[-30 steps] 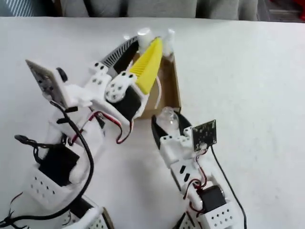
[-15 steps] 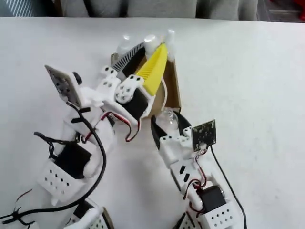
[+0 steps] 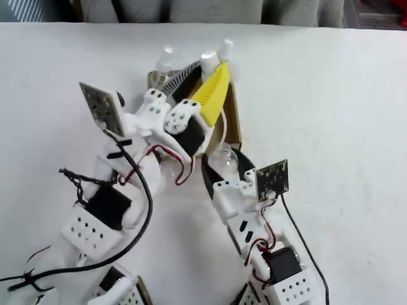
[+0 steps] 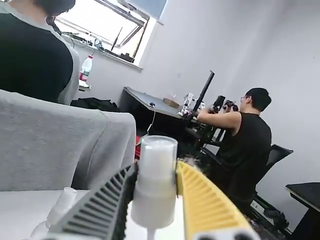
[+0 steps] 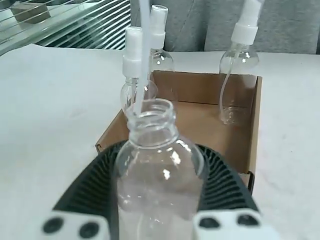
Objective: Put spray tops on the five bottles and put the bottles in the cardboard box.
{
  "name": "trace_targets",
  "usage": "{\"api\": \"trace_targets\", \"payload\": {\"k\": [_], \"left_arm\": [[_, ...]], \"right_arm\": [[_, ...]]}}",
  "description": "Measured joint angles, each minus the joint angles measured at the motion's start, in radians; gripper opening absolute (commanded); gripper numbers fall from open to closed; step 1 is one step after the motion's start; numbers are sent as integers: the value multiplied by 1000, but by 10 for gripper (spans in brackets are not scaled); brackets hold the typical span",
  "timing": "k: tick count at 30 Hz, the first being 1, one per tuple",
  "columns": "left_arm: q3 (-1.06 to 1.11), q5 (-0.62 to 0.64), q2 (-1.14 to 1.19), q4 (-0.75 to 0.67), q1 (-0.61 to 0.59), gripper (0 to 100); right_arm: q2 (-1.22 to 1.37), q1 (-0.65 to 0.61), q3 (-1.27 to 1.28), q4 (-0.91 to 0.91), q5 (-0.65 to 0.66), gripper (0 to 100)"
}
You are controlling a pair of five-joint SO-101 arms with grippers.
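Evidently the job is a little past halfway. In the high view the cardboard box (image 5: 200,89) lies at 12 o'clock from the right gripper (image 3: 226,166), whose black jaws are closed around the belly of the open bottle (image 5: 150,170), holding it upright just short of the box's near wall. The left gripper (image 3: 206,71) comes in from 7 o'clock above the box and pinches the spray top (image 4: 155,175) by its head between the grey and yellow fingers. Its dip tube (image 5: 142,60) hangs down toward the open neck; whether the tip is already inside I cannot tell.

One capped bottle (image 5: 236,70) stands on the box floor toward 1 o'clock. A second capped bottle (image 5: 134,85) stands at the far edge toward 11 o'clock and a third capped bottle nearer, about midway along the box's left side, inside or just beyond the wall, I cannot say.

Left, as I judge it: seat and fix this top, box this bottle, then handle a fifth.
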Motion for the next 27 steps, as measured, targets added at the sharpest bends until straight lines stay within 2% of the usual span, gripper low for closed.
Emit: {"api": "trace_targets", "payload": {"k": [8, 13, 19, 24, 27], "left_arm": [[130, 17, 0, -31, 3, 21], [264, 17, -92, -31, 81, 22], [301, 15, -216, 123, 110, 22], [325, 6, -218, 144, 104, 22], [341, -63, -219, 146, 104, 22]], "right_arm": [[0, 2, 0, 0, 0, 16], [0, 2, 0, 0, 0, 16], [0, 0, 0, 0, 0, 16], [0, 0, 0, 0, 0, 16], [0, 0, 0, 0, 2, 16]]}}
